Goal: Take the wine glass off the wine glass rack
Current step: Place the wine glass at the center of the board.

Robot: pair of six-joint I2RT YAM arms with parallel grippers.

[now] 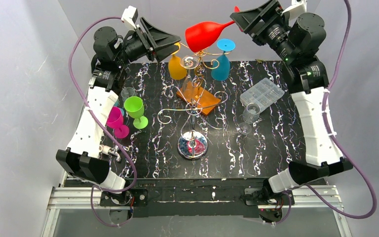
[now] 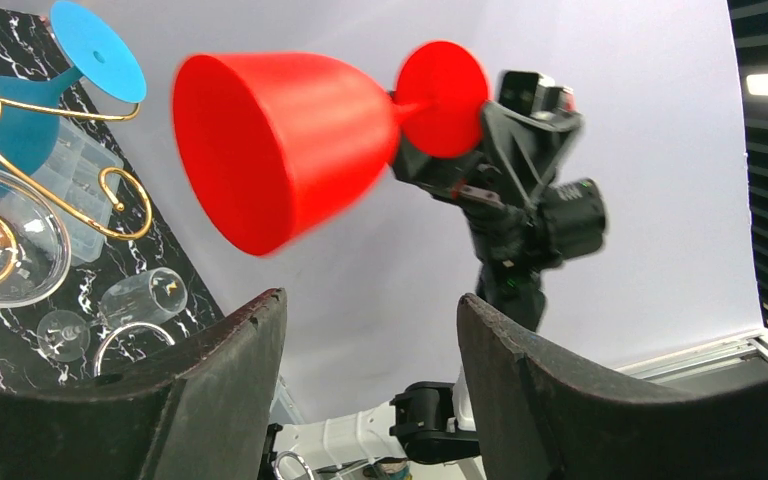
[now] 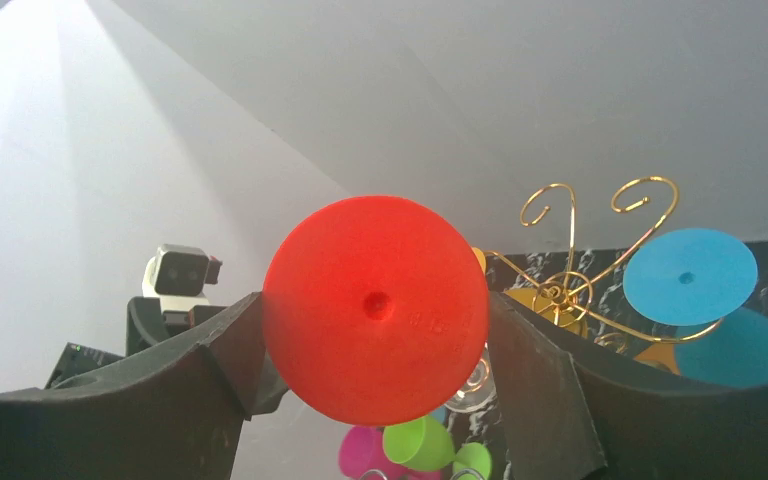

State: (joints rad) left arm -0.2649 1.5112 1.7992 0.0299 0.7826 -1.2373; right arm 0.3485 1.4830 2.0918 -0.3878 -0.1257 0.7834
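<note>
Right jaws were clamped on the red wine glass (image 1: 205,33) foot, left jaws apart near its bowl, by the rack (image 1: 193,146).

Your left wrist view shows the red wine glass (image 2: 280,150) blurred; from the right wrist, its foot hides its bowl.

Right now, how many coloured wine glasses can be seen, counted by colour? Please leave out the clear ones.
red glass: 1
orange glass: 1
blue glass: 2
green glass: 1
pink glass: 1
Total: 6
</note>
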